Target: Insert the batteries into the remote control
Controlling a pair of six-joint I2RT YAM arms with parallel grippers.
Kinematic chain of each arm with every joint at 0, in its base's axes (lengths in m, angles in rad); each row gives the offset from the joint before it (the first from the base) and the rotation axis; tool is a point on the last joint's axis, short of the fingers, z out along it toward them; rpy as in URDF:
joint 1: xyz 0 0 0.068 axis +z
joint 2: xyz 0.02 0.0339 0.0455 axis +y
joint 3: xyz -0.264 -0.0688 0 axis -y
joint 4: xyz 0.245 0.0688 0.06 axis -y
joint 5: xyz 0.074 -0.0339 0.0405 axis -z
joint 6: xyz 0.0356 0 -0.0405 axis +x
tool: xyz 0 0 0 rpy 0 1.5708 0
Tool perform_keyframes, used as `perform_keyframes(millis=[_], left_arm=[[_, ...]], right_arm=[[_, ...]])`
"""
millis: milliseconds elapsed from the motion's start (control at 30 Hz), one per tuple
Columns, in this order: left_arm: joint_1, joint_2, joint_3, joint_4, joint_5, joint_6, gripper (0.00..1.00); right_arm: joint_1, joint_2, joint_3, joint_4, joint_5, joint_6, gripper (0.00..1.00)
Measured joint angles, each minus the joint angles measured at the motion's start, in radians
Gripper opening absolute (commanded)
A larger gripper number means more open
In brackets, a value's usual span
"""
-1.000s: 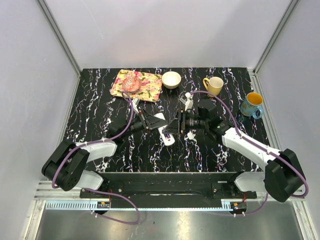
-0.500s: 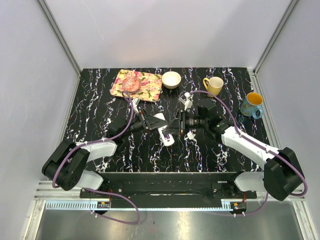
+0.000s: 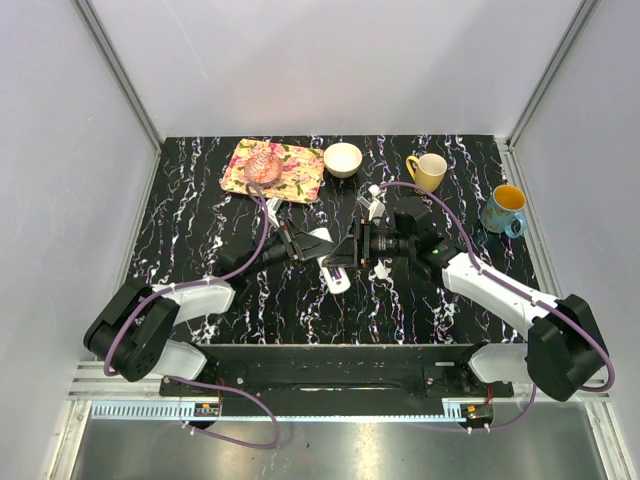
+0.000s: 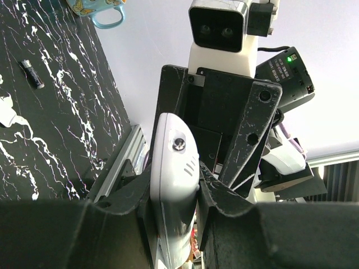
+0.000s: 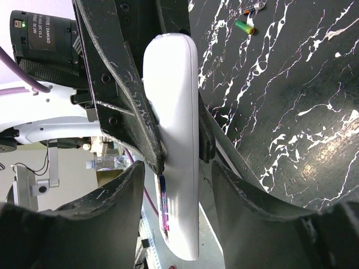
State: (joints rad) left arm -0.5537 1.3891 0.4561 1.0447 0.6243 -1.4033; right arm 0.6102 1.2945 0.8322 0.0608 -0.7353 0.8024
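Note:
The white remote control point(image 3: 333, 270) is held off the table, with my left gripper point(image 3: 308, 243) shut on one end of it. In the left wrist view the remote control point(image 4: 173, 168) is pinched between both pads of the left gripper point(image 4: 174, 190). My right gripper point(image 5: 176, 168) is open and straddles the remote control point(image 5: 174, 129) with a gap on each side. A dark blue-purple battery point(image 5: 163, 210) lies in the remote's slot. A green battery point(image 5: 244, 26) and a dark battery point(image 4: 32, 74) lie loose on the table.
At the back of the black marbled table stand a floral tray point(image 3: 290, 172), a white bowl point(image 3: 343, 158), a yellow mug point(image 3: 428, 170) and a blue mug point(image 3: 503, 210). A small white piece point(image 4: 5, 109) lies near the dark battery.
My right gripper has stayed in place at the remote, and its jaws stand wider than half a second ago. The left gripper has kept its hold.

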Motion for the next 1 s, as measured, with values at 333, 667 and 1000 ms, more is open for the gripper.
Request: perform_keyframes(millis=[333, 667, 1000], left_arm=[[-0.001, -0.001, 0.000, 0.004, -0.003, 0.000, 0.00], [0.000, -0.016, 0.001, 0.008, 0.010, -0.019, 0.00], [0.002, -0.020, 0.001, 0.006, -0.002, -0.010, 0.00]], right_arm=[[0.000, 0.000, -0.003, 0.000, -0.042, 0.009, 0.42], [-0.004, 0.008, -0.014, 0.027, -0.097, 0.013, 0.00], [-0.004, 0.016, -0.016, 0.052, -0.097, 0.044, 0.96]])
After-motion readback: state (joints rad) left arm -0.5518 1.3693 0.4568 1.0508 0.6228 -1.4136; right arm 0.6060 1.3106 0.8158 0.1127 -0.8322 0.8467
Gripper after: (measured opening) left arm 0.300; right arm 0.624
